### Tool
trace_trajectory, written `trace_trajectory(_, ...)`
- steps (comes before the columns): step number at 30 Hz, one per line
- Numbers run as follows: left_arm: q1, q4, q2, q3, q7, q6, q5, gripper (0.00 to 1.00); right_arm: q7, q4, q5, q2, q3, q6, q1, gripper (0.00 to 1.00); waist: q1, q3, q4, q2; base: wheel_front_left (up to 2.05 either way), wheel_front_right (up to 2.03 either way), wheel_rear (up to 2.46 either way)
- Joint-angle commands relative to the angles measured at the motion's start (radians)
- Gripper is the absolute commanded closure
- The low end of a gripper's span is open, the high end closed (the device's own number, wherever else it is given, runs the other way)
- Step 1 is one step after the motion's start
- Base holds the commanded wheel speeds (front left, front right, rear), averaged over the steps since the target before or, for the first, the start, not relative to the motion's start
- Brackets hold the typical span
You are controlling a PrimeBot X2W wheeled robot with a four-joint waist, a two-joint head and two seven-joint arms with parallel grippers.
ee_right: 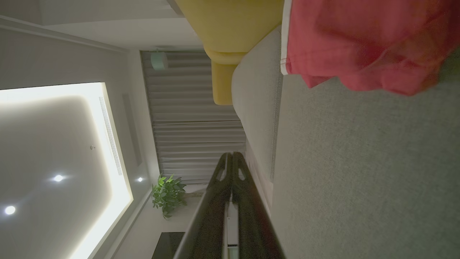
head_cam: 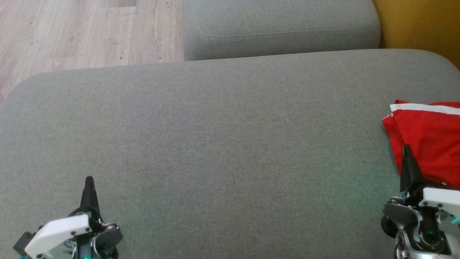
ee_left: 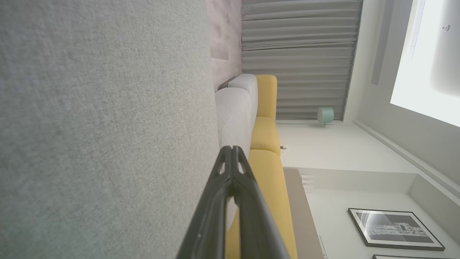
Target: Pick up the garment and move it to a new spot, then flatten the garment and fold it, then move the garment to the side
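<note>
The grey sofa seat (head_cam: 215, 144) is a broad, round-edged cushion of coarse woven cloth that runs under both tools. The red garment (head_cam: 429, 144), thin soft fabric with a white band along one hem, lies in loose layers just ahead of the right tool (head_cam: 406, 151) and outboard of it. This fits either a heap awaiting pickup or a fold already set aside, and the frame edge hides too much to judge. The right tool and the left tool (head_cam: 88, 181) have slim dark fingers pressed together, pinching nothing.
</note>
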Motion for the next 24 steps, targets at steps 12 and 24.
trace_trajectory(12,-0.049,-0.037,0.007,0.041,0.007,-0.007,-0.006,1.00,0.006,-0.040,0.007,-0.004,0.020,-0.001,-0.021,1.00,0.0000,0.000,0.000,-0.0001,0.00,0.00,0.00)
trace_trajectory(24,-0.049,-0.037,0.007,0.041,0.007,-0.007,-0.006,1.00,0.006,-0.040,0.007,-0.004,0.020,-0.001,-0.021,1.00,0.0000,0.000,0.000,-0.0001,0.00,0.00,0.00)
